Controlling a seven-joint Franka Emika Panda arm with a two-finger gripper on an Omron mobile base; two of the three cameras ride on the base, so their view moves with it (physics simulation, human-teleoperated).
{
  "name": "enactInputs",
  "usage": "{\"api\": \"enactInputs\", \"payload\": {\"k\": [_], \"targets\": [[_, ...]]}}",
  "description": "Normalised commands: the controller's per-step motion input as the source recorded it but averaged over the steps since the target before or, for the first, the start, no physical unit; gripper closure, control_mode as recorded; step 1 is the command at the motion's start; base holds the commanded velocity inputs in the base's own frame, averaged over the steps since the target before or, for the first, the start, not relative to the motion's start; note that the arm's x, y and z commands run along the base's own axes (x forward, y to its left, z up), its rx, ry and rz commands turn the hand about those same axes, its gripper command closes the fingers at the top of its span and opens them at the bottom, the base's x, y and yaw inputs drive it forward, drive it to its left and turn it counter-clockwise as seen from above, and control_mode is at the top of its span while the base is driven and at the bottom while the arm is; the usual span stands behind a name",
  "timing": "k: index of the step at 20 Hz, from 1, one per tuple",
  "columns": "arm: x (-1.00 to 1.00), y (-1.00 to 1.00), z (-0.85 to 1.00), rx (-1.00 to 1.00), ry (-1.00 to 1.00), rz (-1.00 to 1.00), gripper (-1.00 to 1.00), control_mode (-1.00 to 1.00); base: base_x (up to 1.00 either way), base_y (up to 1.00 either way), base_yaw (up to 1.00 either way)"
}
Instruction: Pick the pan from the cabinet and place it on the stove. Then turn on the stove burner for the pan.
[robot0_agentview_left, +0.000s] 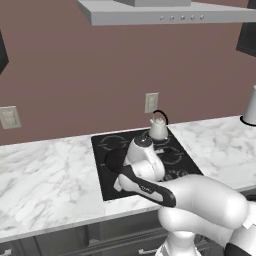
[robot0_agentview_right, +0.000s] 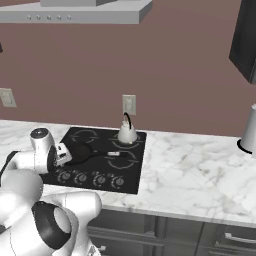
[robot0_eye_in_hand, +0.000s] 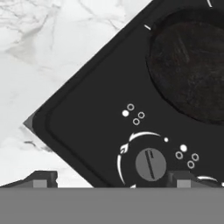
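Note:
The black pan lies on the front left burner of the stove, with its long handle pointing right. In the hand view the pan is a dark disc at the upper right. My gripper is open above the stove's front left corner, with nothing between its fingertips. A round grey knob sits just inside the right fingertip. In the left base view my arm covers the stove's front, and the pan's rim shows beside it. A corner of the dark cabinet hangs at the upper right.
A small white kettle stands on the back right burner. Several more knobs line the stove's front edge. Marble counter runs both ways, with a pale grey vessel at the far right. A grey hood hangs overhead.

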Motion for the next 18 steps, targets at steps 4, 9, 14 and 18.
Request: {"api": "enactInputs", "payload": {"k": [4,9,14,18], "targets": [[-0.39,0.01,0.19,0.00,0.03,0.00,-1.00,-1.00,0.00,0.00,0.00],[-0.37,0.02,0.20,0.00,0.02,0.00,-1.00,-1.00,0.00,0.00,0.00],[-0.31,0.01,0.23,0.00,0.00,0.00,-1.00,-1.00,0.00,0.00,0.00],[-0.30,0.00,0.26,0.00,0.00,0.00,-1.00,-1.00,0.00,0.00,0.00]]}}
